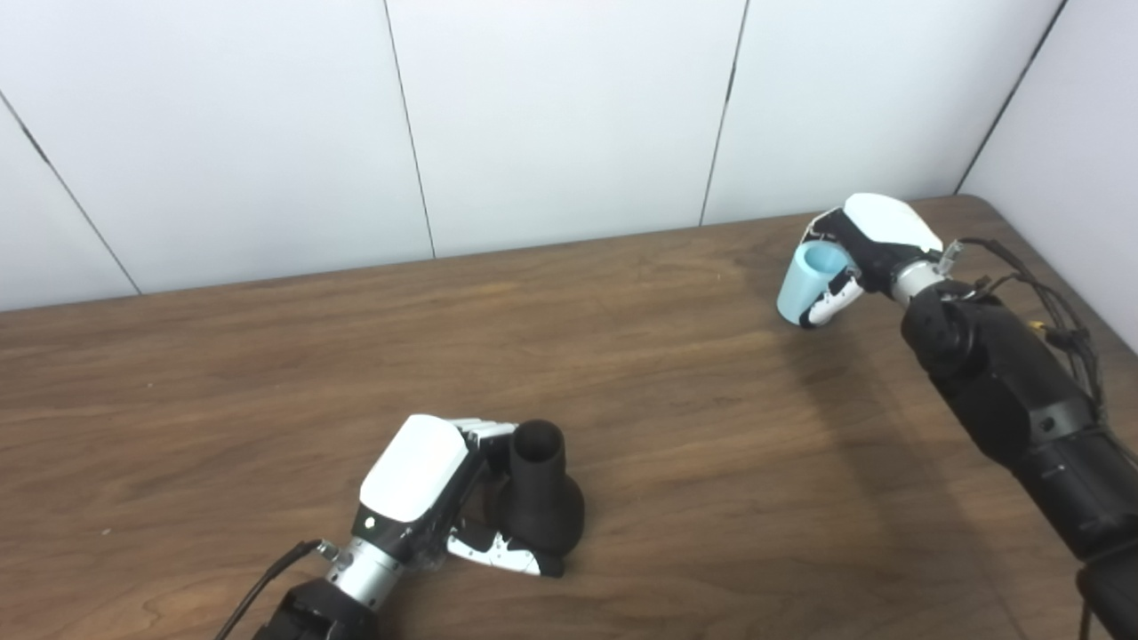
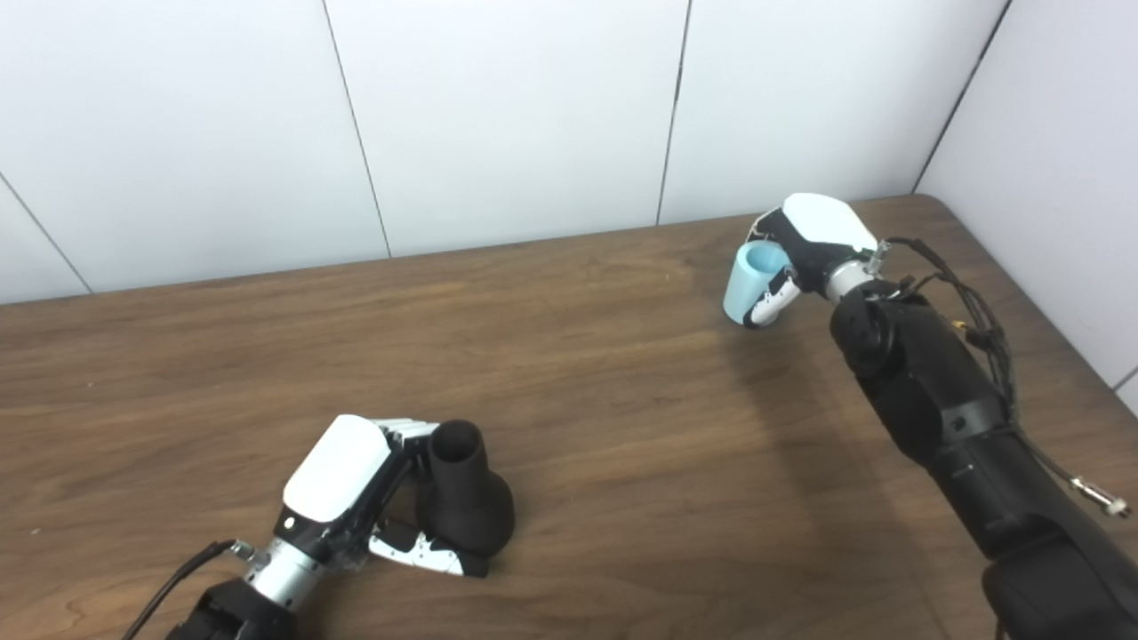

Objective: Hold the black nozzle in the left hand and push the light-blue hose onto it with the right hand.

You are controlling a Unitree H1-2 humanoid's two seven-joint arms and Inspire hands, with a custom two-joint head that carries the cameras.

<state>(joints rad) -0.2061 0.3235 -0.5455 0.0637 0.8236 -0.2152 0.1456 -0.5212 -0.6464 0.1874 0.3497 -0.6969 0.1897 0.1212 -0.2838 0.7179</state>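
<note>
Nearest the camera, at the lower left of the wooden table [image 1: 622, 356], the left hand [image 1: 427, 498] was wrapped around the black nozzle [image 1: 540, 493]. Its fingers [image 1: 484, 432] curled behind the narrow neck, and its thumb [image 1: 498, 553] lay along the front of the wide base, touching it. The nozzle stood upright on the table, resting on its broad flared end. Its long axis ran nearly vertical, tilted slightly away from the camera, with the narrow open mouth pointing up. The hand was closed on it, gripping from the left side.

Well apart from this, at the far right corner of the table, the right hand [image 1: 858, 253] was closed around the light-blue hose [image 1: 809, 283]. The hose was a short, stubby tube, and it stood nearly upright with its open end facing up and leaning a little toward the hand. The fingers covered its far side and the thumb [image 1: 831, 302] crossed its near side. Whether its lower end touched the table or hung just above it could not be told. The right forearm [image 1: 1013, 400] reached in from the lower right edge.

Behind the table stood a white panelled wall [image 1: 551, 116].
</note>
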